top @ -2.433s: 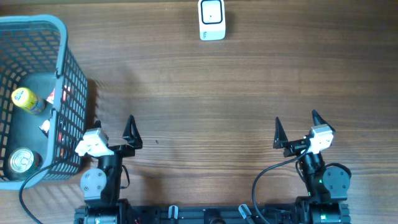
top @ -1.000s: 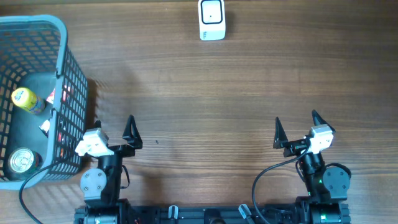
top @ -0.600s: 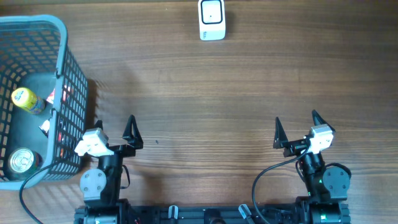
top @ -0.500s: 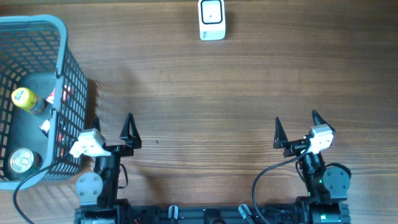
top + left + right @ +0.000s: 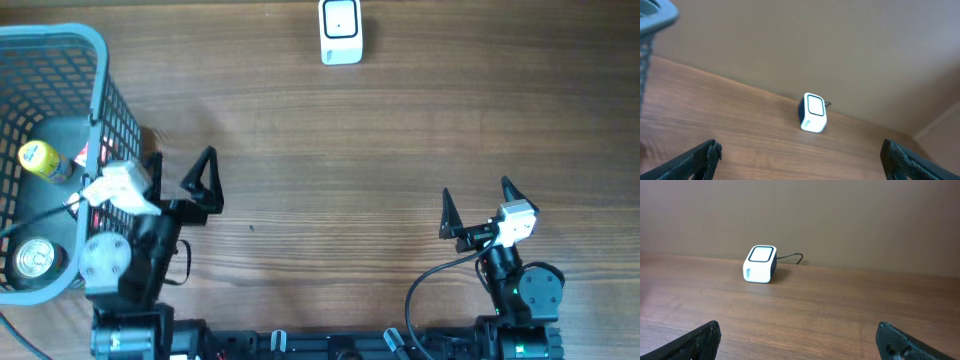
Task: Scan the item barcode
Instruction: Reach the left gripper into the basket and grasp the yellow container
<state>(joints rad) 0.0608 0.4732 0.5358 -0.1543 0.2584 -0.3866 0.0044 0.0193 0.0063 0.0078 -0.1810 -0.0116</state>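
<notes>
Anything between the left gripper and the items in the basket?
Yes: the mesh side wall of the basket stands between the open left gripper and the yellow-capped bottle and tin can inside. Over the rim looks clear from overhead.

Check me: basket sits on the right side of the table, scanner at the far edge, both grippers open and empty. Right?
Not quite. The basket sits on the left side, beside the left gripper, as the overhead view shows. The rest holds: the scanner is at the far edge, and the left gripper and right gripper are both open and empty.
</notes>
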